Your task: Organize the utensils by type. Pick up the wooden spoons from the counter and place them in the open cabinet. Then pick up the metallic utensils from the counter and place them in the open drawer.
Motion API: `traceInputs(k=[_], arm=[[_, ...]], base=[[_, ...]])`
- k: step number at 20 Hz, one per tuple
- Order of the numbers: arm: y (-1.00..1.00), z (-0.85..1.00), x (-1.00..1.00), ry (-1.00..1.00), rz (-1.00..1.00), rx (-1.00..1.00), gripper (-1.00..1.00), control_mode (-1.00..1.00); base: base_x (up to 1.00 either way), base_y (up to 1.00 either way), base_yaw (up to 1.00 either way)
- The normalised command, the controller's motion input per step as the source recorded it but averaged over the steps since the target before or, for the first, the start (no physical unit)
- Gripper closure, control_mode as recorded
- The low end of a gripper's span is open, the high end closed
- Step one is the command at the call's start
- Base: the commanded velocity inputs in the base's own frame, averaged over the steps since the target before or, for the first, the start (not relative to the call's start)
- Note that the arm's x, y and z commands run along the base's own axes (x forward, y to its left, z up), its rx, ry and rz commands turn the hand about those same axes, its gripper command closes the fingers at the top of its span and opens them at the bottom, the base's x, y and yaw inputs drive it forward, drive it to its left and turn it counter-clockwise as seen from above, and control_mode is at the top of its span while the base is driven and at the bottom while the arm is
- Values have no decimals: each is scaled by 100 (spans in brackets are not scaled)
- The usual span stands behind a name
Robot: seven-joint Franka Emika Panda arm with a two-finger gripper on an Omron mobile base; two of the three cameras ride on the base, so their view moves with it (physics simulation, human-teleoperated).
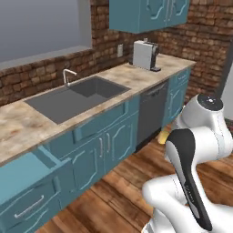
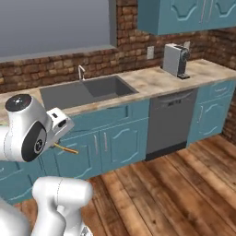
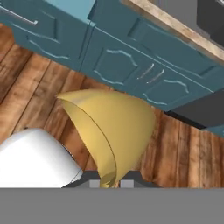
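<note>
You have a wooden spoon (image 3: 114,127) clamped in the fingers (image 3: 108,183), its yellow-brown bowl sticking out sideways from them, long axis across the hand. In the right base view its handle (image 2: 66,148) pokes out sideways by the wrist. The open drawer (image 1: 25,175) lies to the left, apparently empty; the bench (image 1: 132,75) carries a coffee machine (image 1: 145,54).

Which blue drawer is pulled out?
The open drawer at the counter's far left end, left of the sink; the other drawer fronts sit flush and shut.
</note>
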Motion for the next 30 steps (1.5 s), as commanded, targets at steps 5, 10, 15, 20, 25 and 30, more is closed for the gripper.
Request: traceInputs(k=[5, 10, 15, 20, 25, 30], arm=[[0, 0, 0, 0, 0, 0, 100, 100], [0, 0, 0, 0, 0, 0, 100, 100], [0, 0, 0, 0, 0, 0, 100, 100], [0, 0, 0, 0, 0, 0, 100, 100], [0, 0, 0, 0, 0, 0, 100, 100], [0, 0, 0, 0, 0, 0, 100, 100]], base=[[-3, 1, 52], [-6, 35, 31], [-4, 74, 8], [0, 98, 0], [0, 100, -1], [-7, 100, -10]])
